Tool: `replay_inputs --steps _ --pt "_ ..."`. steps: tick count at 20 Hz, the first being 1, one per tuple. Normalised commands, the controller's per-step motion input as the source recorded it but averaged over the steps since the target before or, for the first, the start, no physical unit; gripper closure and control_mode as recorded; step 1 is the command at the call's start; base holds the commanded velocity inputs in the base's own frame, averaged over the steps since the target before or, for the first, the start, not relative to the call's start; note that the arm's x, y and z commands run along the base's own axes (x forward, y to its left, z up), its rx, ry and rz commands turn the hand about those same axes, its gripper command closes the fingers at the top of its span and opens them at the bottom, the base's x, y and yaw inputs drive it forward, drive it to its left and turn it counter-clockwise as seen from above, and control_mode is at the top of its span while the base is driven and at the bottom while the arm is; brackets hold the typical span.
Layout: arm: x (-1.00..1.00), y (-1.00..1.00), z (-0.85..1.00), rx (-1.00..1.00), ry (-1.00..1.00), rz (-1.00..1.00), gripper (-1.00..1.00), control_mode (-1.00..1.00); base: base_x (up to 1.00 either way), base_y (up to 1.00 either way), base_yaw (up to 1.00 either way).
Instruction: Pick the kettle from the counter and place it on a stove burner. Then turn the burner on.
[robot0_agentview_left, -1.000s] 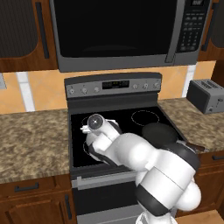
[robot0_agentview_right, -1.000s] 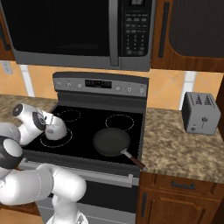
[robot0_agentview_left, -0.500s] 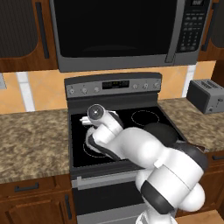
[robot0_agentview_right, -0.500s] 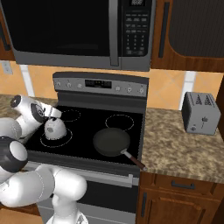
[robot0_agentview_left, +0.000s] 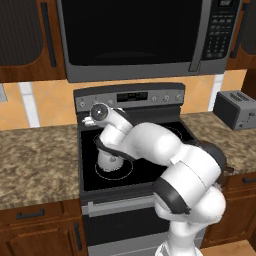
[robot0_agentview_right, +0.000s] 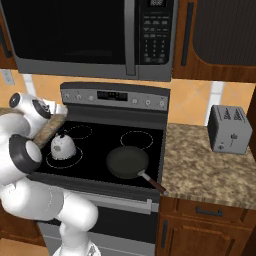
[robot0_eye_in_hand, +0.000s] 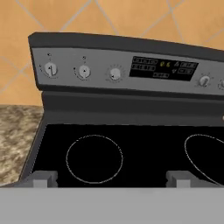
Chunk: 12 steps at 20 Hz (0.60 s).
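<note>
The pale grey kettle (robot0_agentview_right: 62, 145) stands upright on the front-left stove burner (robot0_agentview_right: 71, 162), inside its white ring on the black glass. In the left base view my arm covers part of the kettle (robot0_agentview_left: 109, 161) and of the burner (robot0_agentview_left: 121, 174). My gripper (robot0_agentview_left: 89, 120) hangs open above and behind the kettle, clear of it, facing the stove's control panel (robot0_eye_in_hand: 122, 72). In the hand view the gripper (robot0_eye_in_hand: 111, 179) has its fingertips (robot0_eye_in_hand: 43, 178) wide apart with nothing between them, above the rear-left ring (robot0_eye_in_hand: 94, 158). The granite counter (robot0_agentview_left: 35, 165) lies left of the stove.
A black frying pan (robot0_agentview_right: 127, 162) sits on the front-right burner, its handle pointing to the front right. Round knobs (robot0_eye_in_hand: 84, 71) line the panel. A toaster (robot0_agentview_right: 229, 129) stands on the right counter. The microwave (robot0_agentview_left: 135, 37) hangs low over the stove.
The gripper has opened and let go of the kettle, then risen up and back toward the control panel. The kettle stays on the front-left burner.
</note>
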Motion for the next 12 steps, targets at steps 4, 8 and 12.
replay_inputs --steps 4,8,12 --pt "0.37 0.43 0.23 -0.06 0.00 0.00 -1.00 -1.00 0.00 0.00 0.00" --pt "0.39 0.43 0.14 -0.07 0.00 0.00 -1.00 -1.00 0.00 0.00 0.00" --pt "0.50 0.23 0.07 -0.01 0.00 0.03 -1.00 -1.00 0.00 0.00 0.00"
